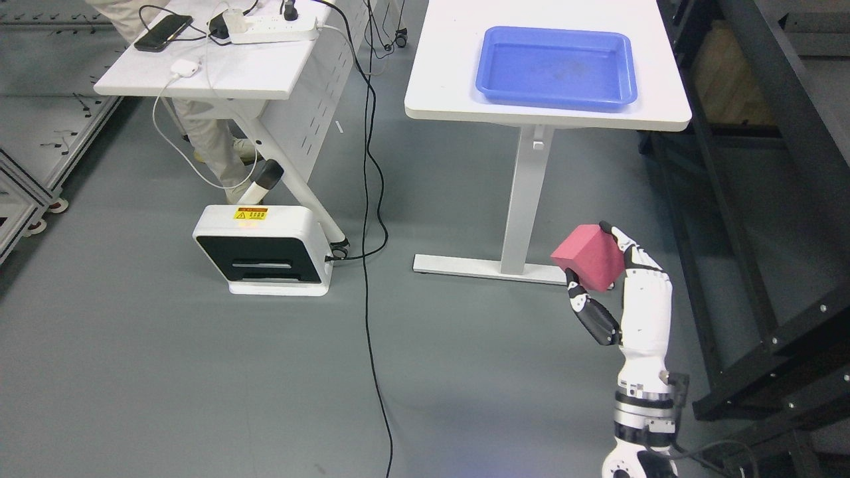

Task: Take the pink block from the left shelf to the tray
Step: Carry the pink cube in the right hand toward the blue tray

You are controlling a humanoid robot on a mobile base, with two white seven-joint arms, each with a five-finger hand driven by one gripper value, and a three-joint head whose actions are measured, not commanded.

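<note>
My right hand [601, 262] rises from the lower right and is shut on the pink block [589, 257], thumb under it and fingers along its right side. It holds the block in the air above the grey floor, near the foot of the white table [465, 79]. An empty blue tray [556, 66] lies on that table, far beyond and slightly left of the block. My left arm does not show.
A black metal shelf frame [764, 232] runs down the right edge. A second white table [219, 63] at the upper left carries a phone, a power strip and cables, with a person's legs behind it. A white box device [262, 249] stands on the floor, and a black cable [369, 299] trails across the floor to its right.
</note>
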